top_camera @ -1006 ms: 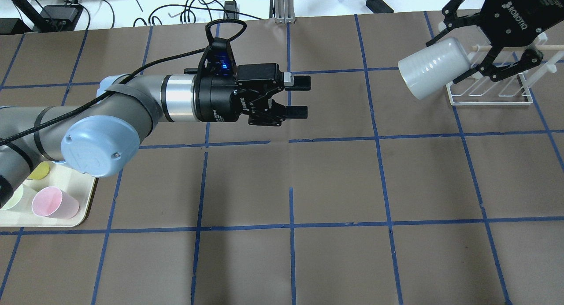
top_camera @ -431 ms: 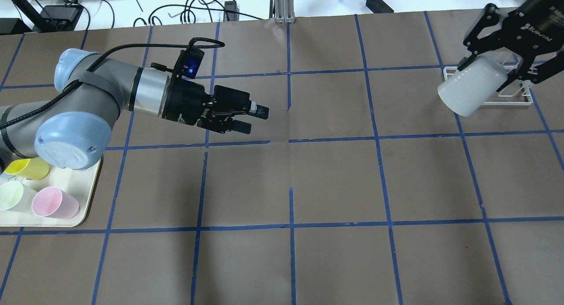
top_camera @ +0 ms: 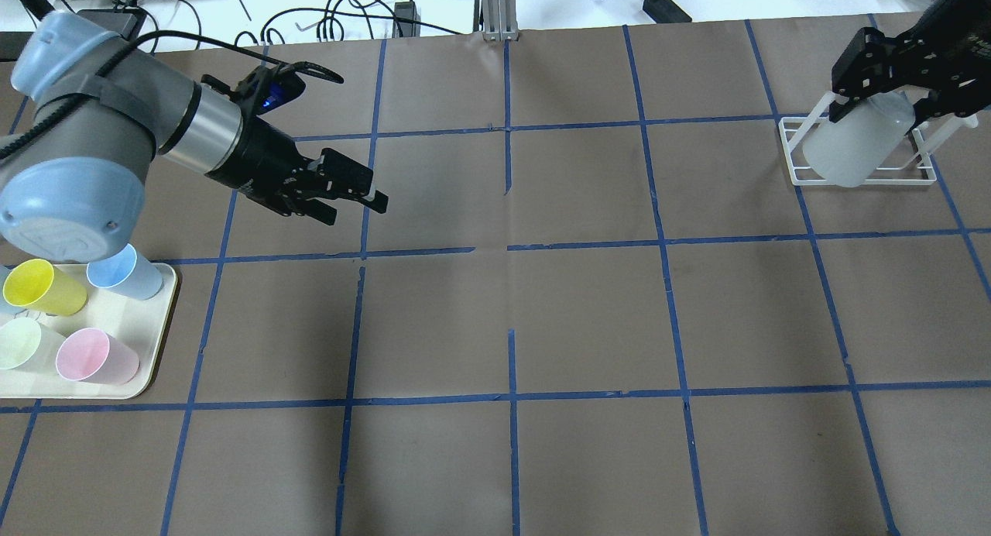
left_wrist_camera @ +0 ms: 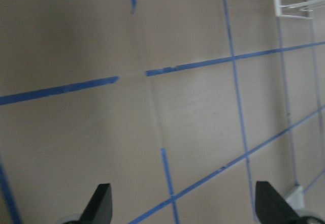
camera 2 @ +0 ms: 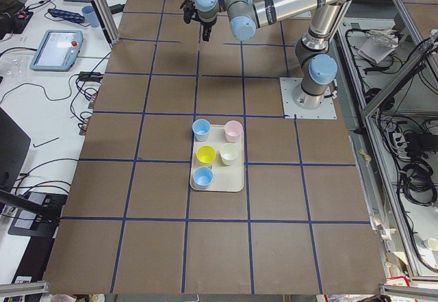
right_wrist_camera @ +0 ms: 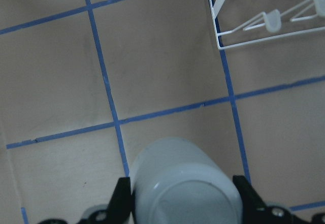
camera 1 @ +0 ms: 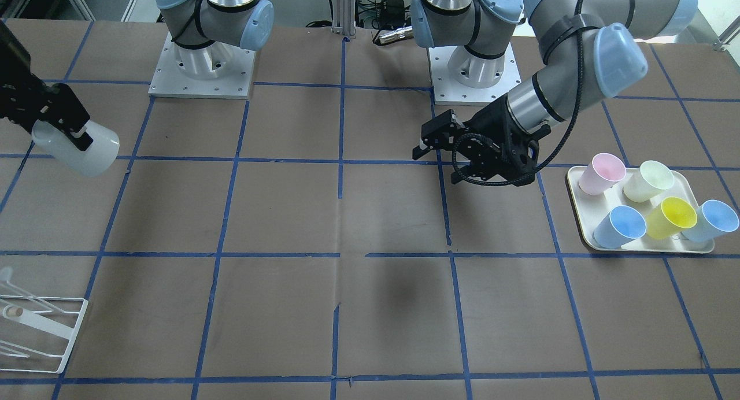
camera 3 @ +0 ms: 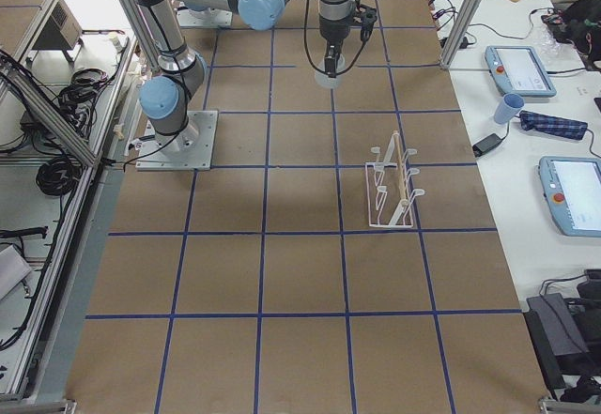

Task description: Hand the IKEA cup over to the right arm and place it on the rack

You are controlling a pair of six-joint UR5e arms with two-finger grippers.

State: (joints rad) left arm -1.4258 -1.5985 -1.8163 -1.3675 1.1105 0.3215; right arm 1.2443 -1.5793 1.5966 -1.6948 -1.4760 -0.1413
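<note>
Upper right in the overhead view, the right gripper (top_camera: 882, 106) squeezes the IKEA cup (top_camera: 852, 152) by its sides, up in the air, not yet on the rack (top_camera: 890, 183). I think it is tipped so a prong fits inside. The left gripper (top_camera: 356, 203), middle left, gapes empty.

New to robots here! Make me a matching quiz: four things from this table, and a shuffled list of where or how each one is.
1 IKEA cup
2 left gripper
3 rack
4 yellow cup

A on the tray
B open and empty
C held by the right gripper
D on the table, no cup on it

Pairs: 1-C, 2-B, 3-D, 4-A
</note>
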